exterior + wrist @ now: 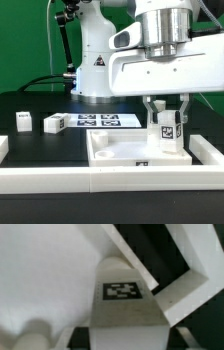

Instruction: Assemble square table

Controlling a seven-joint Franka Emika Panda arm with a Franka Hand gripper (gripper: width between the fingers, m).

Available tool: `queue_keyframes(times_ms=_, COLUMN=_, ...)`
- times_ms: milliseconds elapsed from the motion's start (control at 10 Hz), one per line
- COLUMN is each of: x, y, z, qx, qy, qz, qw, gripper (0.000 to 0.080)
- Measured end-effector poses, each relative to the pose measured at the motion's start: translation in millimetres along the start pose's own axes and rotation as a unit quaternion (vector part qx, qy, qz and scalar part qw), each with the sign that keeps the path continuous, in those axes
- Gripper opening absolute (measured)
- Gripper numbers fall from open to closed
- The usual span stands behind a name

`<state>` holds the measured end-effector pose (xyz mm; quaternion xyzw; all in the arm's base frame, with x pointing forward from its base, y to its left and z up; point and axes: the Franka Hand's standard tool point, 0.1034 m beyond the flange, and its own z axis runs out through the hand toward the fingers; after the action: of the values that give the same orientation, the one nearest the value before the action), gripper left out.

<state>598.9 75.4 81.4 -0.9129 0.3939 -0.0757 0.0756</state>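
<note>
Over the three o'clock side of the tabletop (105, 152), as the exterior view frames it, I am watching the gripper (167, 114) clenching one leg (167, 131) between its fingers and holding it upright, with the tag facing the camera. The leg's lower end is sitting down inside the raised rim, though I am not able to tell whether it is pressing on the surface or hanging just above it. Through the wrist view, the leg (122, 308) is pointing down at the white tabletop (40, 269), close to its rim. I am judging this to be the step of fitting a leg into its mount. The next move is calling for careful lining up over the hole, then a downward push with twisting, the leg kept vertical. A spare leg (53, 123) and a second spare leg (23, 121) are lying toward nine o'clock, beside the marker board (105, 120).
</note>
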Motion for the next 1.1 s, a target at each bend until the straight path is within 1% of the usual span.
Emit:
queue_keyframes(times_ms=200, x=-4.4, y=-4.1, z=0.2, qx=0.006, qy=0.002, qz=0.076, qw=0.997, gripper=0.029)
queue_keyframes(times_ms=400, x=-5.6, y=-4.9, z=0.0, qx=0.011, qy=-0.002, qz=0.165, qw=0.986, gripper=0.0294)
queue_keyframes(times_ms=500, x=-7.2, y=-7.1, z=-1.0, qx=0.011, qy=-0.006, qz=0.192, qw=0.981, gripper=0.0294)
queue_keyframes(times_ms=700, x=-16.5, y=-12.6, z=-0.2, qx=0.009, qy=-0.013, qz=0.28, qw=0.96, gripper=0.0294)
queue_keyframes(times_ms=1000, x=-23.6, y=-16.4, z=0.4, qx=0.006, qy=-0.021, qz=0.373, qw=0.927, gripper=0.0294)
queue_keyframes(times_ms=1100, x=-26.3, y=-16.6, z=1.2, qx=0.002, qy=-0.026, qz=0.394, qw=0.919, gripper=0.0294)
